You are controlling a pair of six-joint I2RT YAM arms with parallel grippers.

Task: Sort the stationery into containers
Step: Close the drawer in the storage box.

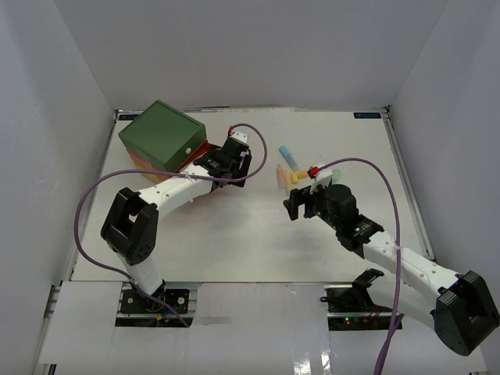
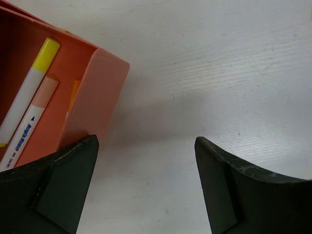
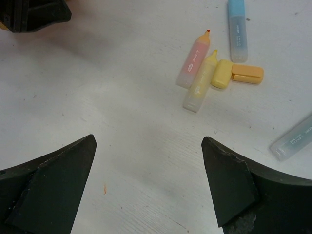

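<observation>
The chest (image 1: 160,133) stands at the far left, green layer on top. Its orange-red drawer (image 2: 100,97) is pulled open and holds a yellow-capped marker (image 2: 30,90), a peach-capped marker (image 2: 35,114) and an orange one (image 2: 73,97). My left gripper (image 2: 146,140) is open and empty over bare table just right of the drawer's corner; it also shows in the top view (image 1: 237,162). My right gripper (image 3: 148,140) is open and empty, short of a cluster of markers: pink (image 3: 194,63), yellow (image 3: 201,83), a yellow-orange cap (image 3: 246,74), blue (image 3: 237,31) and pale blue-grey (image 3: 295,139).
White walls enclose the table (image 1: 258,234) on three sides. In the top view the blue marker (image 1: 289,152) and the pink and yellow ones (image 1: 285,178) lie between the two grippers, just beyond the right gripper (image 1: 301,203). The yellow bottom layer shows at the chest's lower left edge.
</observation>
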